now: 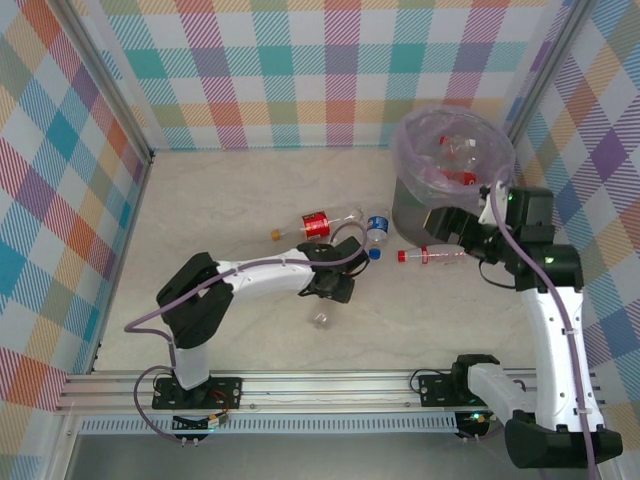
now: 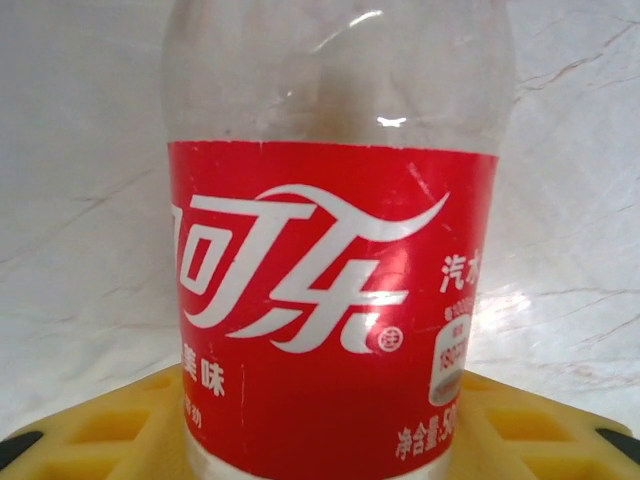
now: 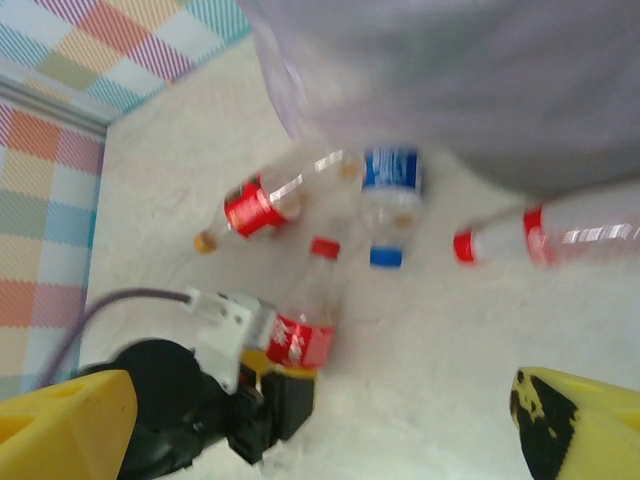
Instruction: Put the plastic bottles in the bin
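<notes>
Pale marbled table (image 1: 230,190), checked walls (image 1: 300,70). My left claw (image 1: 335,283) is gripping a red-labelled bottle (image 2: 330,300) across its label, left of the bin (image 1: 408,208) at far right. I am advising a steady lift clear over its rim before releasing. My right claw (image 3: 325,420) is hanging open, empty.

Left arm (image 1: 262,272) and right arm (image 1: 556,330), white shells, black joints, lilac-grey cables (image 1: 130,325), black base plates (image 1: 225,390), yellow fingers (image 3: 590,430) tipped black

Table (image 1: 210,190) far-left bare, passable; bottles (image 1: 318,223) clutter centre; right arm (image 1: 545,265) crowds bin (image 1: 408,160) front.
</notes>
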You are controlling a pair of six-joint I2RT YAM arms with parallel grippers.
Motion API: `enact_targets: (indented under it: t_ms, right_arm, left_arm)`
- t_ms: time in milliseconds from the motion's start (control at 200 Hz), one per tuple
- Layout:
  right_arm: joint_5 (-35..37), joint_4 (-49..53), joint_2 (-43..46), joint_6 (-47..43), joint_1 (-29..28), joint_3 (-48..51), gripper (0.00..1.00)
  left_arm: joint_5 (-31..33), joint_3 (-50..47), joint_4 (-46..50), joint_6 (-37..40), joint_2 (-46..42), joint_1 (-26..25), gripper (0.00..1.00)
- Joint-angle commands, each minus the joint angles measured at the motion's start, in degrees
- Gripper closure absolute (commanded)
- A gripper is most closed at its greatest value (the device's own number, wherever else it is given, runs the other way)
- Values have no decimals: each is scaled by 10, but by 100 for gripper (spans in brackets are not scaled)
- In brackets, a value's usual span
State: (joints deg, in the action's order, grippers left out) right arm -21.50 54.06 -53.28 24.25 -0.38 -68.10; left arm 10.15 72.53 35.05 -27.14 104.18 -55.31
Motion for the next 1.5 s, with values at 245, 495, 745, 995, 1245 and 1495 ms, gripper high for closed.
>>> enact_targets:
  t_ms: [245,495,745,995,1245,1495]
  right_arm:
    - [-131,-249,-28,184,-127,180,5]
    - [-132,-377,-116,216,-179,188,16]
    - [-80,-397,-189,188,-179,167,19]
    - [-95,-429,-225,197,-179,156,20]
    - [-77,-374,-212,173,-178,131,37]
    - [-13,-230,-157,111,-178,75,52]
  left_arm:
    - [28,-85,-153,42,-141,7,58]
    - [-113,-105,-288,36,-173,10,57]
    - [-190,-123,-341,22,-180,8,55]
    - [-209,-129,-369,4,-169,7,55]
    - [-188,-116,-362,0,-151,8,55]
    - [-176,-110,-305,25,-181,9,9]
